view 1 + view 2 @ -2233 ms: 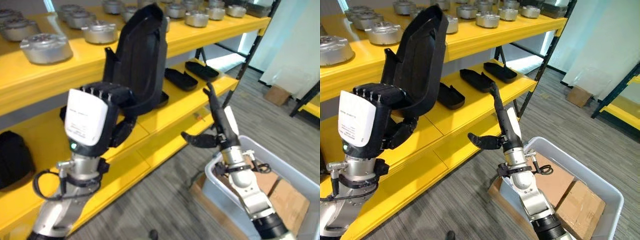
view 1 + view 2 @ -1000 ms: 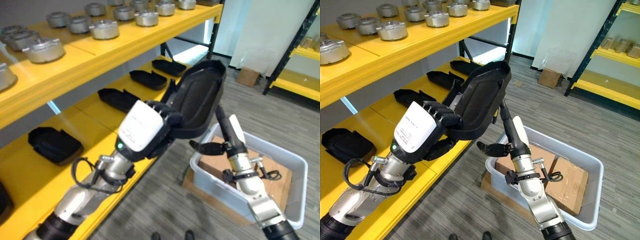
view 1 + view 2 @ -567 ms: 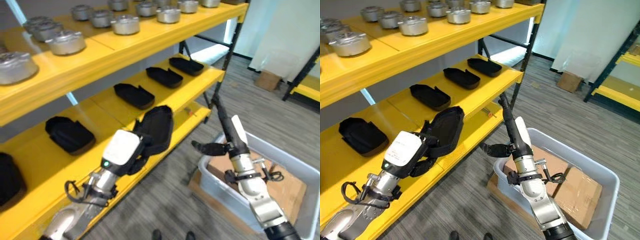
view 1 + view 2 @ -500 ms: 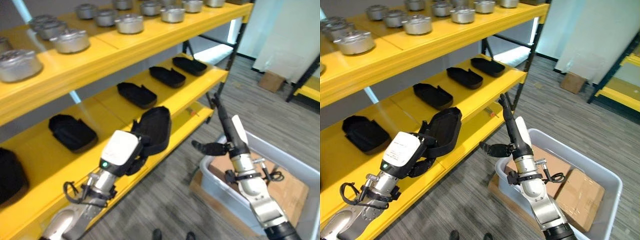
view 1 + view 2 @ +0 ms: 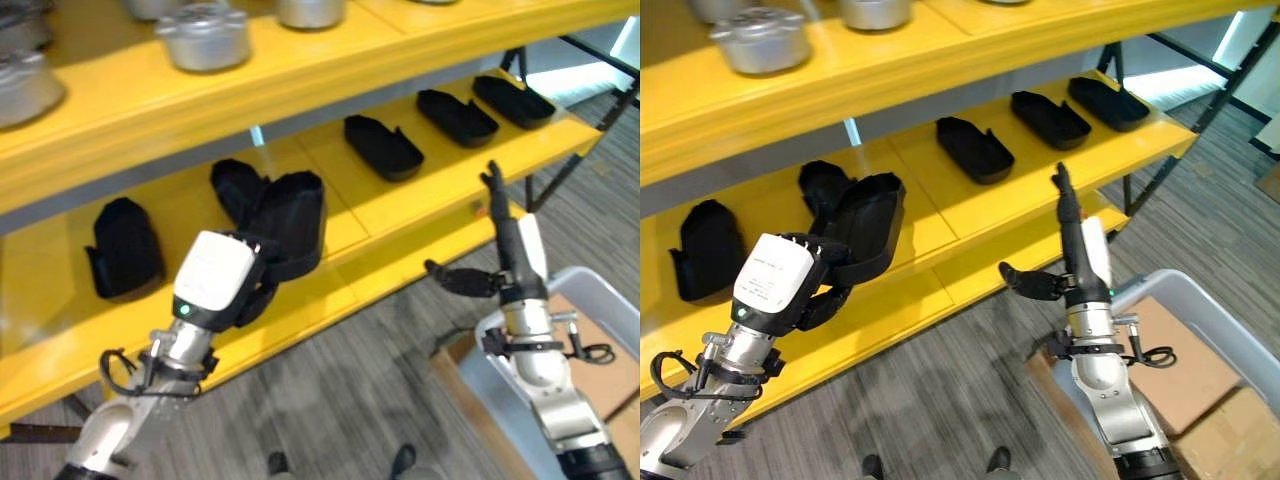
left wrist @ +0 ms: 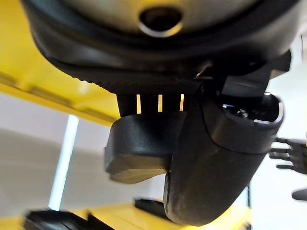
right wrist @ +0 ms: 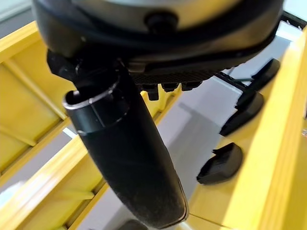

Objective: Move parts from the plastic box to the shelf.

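Two hands are at work before the yellow shelf [image 5: 380, 225]; the left hand [image 5: 225, 280] is up at the front edge of its middle level, fingers curled round the lower end of a black moulded part [image 5: 290, 215], which it holds tilted, its hollow side turned outward, over the middle level's front half; just behind that held part, further back on the same level, lies another black part [image 5: 232, 185], and whether the two touch I cannot tell; to the left of it on the same level rests one more black part [image 5: 125, 245], well apart; to the right along the same level sit three further black parts in a row, the nearest [image 5: 383, 147] near the middle of the shelf, the next [image 5: 456, 117] and the last [image 5: 513, 100] towards its right end; on the level above stand grey metal castings [image 5: 205, 40]; the right hand [image 5: 1065, 262] is raised in front of the shelf's right half, below its middle level's edge, fingers straight and pointing upward, thumb stuck out sideways, holding nothing; the plastic box [image 5: 1200, 300] stands on the grey floor [image 5: 940, 410] to the right of the shelf, beside the right arm, with brown cardboard [image 5: 1185, 370] inside it.
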